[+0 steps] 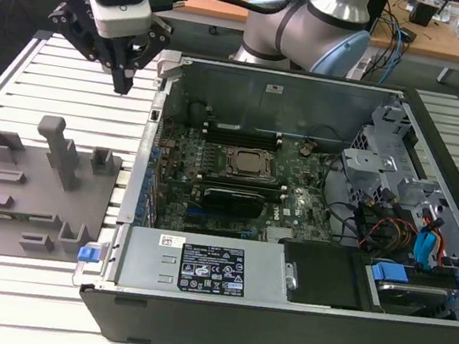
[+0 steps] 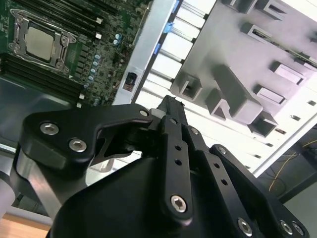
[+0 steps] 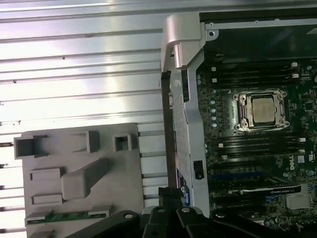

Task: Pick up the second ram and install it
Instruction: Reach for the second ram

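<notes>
- The table (image 1: 70,90) is ribbed, pale metal with long parallel slats that catch the light.
- A matte grey plastic tray (image 1: 4,192) lies on it at the exterior view's left. It is blocky and moulded, with upright posts and rectangular pockets.
- The second ram (image 3: 64,216) is a thin, narrow green board with dark chips. In the first wrist view it sits in a long slot along one edge of the tray, untouched.
- The computer case (image 1: 275,332) has dark sheet-metal walls and is open on top, just beside the tray.
- Inside is a green motherboard (image 1: 294,202) crowded with small parts, with a square CPU socket (image 1: 252,165) framed in bright metal.
- Long black memory slots (image 3: 257,146) with white end clips run on both sides of the socket.
- A silver power supply (image 1: 207,267) with a white label spans the near side of the case.
- The gripper (image 1: 122,87) is black with angular bolted links, and it hangs from a dark wrist.
- It hovers over bare slats by the case's far corner, clear of the tray.
- Its fingers (image 2: 173,119) taper down to a single point. From what I can make out they are pressed together, with nothing between them.
- The gripper touches neither the table nor the tray, and the ram is well apart from it.
</notes>
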You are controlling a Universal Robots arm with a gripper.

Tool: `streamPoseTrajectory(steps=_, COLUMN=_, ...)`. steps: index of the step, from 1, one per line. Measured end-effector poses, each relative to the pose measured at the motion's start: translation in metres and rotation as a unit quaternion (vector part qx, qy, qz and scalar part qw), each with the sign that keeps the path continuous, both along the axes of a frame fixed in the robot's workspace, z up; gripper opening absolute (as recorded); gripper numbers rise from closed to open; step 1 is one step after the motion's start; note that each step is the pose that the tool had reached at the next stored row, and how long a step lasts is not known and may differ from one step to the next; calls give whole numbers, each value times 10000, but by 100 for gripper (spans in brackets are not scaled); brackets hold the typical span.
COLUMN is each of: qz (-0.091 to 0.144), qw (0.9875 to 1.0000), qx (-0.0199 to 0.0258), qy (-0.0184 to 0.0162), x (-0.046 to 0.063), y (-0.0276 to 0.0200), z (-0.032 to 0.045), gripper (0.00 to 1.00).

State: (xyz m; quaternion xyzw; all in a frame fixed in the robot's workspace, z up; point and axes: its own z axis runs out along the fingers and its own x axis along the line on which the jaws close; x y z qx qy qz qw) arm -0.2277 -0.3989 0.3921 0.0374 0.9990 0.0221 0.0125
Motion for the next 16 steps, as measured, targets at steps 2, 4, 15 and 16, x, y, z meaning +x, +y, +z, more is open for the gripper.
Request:
streamPoseTrajectory(steps=2, qz=-1, qw=10000, qx=0, qy=0, x=-71, y=0, z=-2, gripper=11)
streamPoseTrajectory(steps=4, qz=0, qw=10000, qx=0, qy=0, x=-121, y=0, z=-3, gripper=11)
streamPoseTrajectory(steps=15, qz=0, qw=10000, qx=0, qy=0, x=-388, y=0, z=-12, gripper=11)
streamPoseTrajectory(steps=16, qz=0, qw=10000, qx=0, qy=0, x=-418, y=0, z=-13, gripper=11)
